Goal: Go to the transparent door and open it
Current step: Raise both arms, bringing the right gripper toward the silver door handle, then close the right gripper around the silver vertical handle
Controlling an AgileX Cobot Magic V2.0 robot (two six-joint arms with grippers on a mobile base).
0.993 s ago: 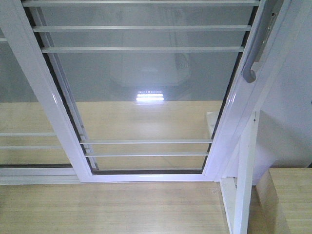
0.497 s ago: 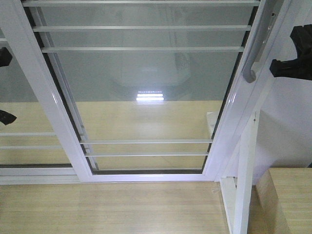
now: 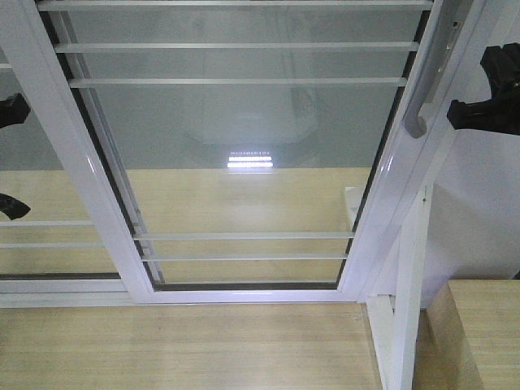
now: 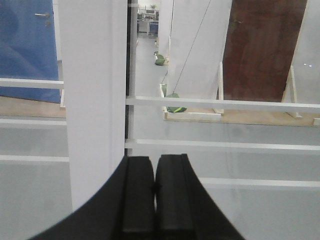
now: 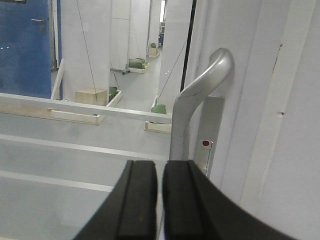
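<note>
My right fingers (image 5: 142,200) sit together just below the grey handle (image 5: 200,95) of the transparent door (image 3: 244,146). My left fingers (image 4: 137,195) are together too, facing a white rail (image 4: 95,100)

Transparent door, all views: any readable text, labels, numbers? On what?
No readable text in any view.
Front view: tiny row of marks above the bright light reflection on the tall clear-glass sliding door, too blurred to read.
Right wrist view: small red dot on the plate by the curved grey pull handle, a marker, no lettering.
</note>
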